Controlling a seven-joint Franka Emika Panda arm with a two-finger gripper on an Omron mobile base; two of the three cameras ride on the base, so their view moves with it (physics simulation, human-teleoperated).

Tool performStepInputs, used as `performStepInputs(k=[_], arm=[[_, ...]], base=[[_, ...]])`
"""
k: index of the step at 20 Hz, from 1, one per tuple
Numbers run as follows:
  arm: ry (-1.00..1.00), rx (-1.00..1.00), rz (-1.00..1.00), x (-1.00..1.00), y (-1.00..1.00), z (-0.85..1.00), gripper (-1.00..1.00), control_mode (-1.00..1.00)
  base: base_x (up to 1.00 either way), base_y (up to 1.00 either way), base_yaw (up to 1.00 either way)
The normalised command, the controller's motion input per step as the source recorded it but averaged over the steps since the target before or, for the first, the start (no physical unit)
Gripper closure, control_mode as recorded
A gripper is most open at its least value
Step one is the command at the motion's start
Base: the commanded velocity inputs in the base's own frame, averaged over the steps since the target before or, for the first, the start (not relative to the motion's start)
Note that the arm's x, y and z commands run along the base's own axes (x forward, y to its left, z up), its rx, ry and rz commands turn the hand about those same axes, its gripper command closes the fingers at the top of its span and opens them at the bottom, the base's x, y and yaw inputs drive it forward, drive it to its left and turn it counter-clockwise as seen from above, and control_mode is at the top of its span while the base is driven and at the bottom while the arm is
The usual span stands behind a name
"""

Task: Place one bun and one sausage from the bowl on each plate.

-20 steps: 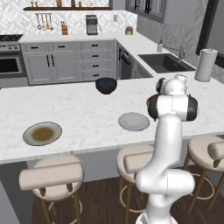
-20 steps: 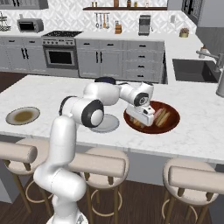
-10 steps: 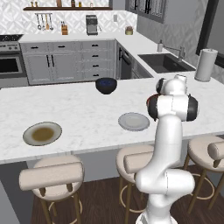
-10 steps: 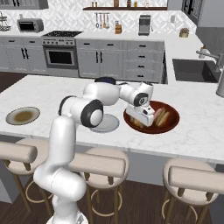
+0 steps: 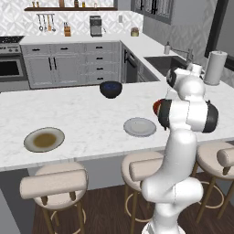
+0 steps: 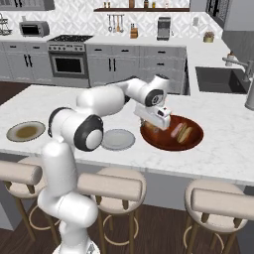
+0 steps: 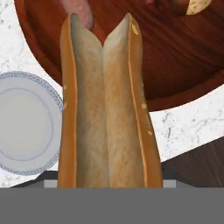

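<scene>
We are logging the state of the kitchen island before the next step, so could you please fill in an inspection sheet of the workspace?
Surface: white marble island counter.
Job's things: bowl holds two sausages and a bun; another bun sits between the fingers. Light grey plate and brown-centred plate, nothing seen on either.
Clutter: small dark bowl.
Grippers: gripper low over the bowl, shut on that bun.
Cables: nothing seen.
Surroundings: stools, sink, paper towel roll.
</scene>
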Motion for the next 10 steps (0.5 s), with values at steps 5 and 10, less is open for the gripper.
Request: performStepInputs(k=[5, 10], arm=[[-0.19, -0.09, 0.29, -0.08, 1.0, 0.34, 1.0, -1.0], [-0.07, -0.14, 0.31, -0.01, 1.0, 0.0, 1.0, -1.0]], base=[[0.0, 0.0, 0.0], [0.0, 0.0, 0.0]])
